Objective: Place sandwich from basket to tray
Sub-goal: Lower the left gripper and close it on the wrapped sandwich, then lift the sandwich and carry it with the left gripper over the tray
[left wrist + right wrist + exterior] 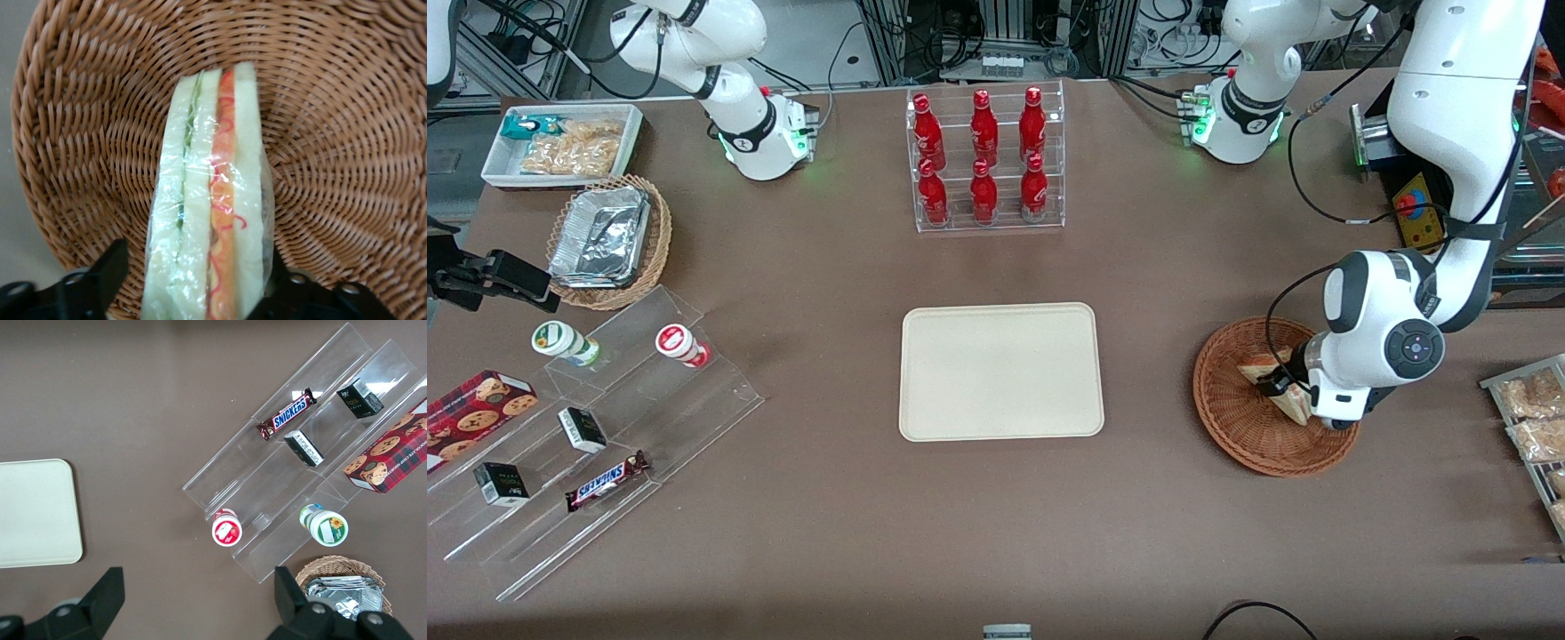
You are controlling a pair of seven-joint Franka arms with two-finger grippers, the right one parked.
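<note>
The sandwich [1261, 367] is a wrapped wedge with pale bread and red and green filling. It lies in the reddish-brown wicker basket [1232, 425] toward the working arm's end of the table. My left gripper [1286, 388] is down in the basket, and the arm's wrist covers part of the sandwich. In the left wrist view the gripper [195, 275] is open and straddles the sandwich [207, 220]. One finger [112, 268] stands a little off the bread and the other touches the wrap, with the basket weave [333, 133] all around. The cream tray [1000, 372] lies flat at the table's middle, bare.
A clear rack of red bottles [984, 160] stands farther from the front camera than the tray. Bagged snacks [1534, 409] lie at the working arm's table edge. Toward the parked arm's end are clear steps with snacks [605, 480], a light basket of foil trays [609, 240] and a white bin [560, 147].
</note>
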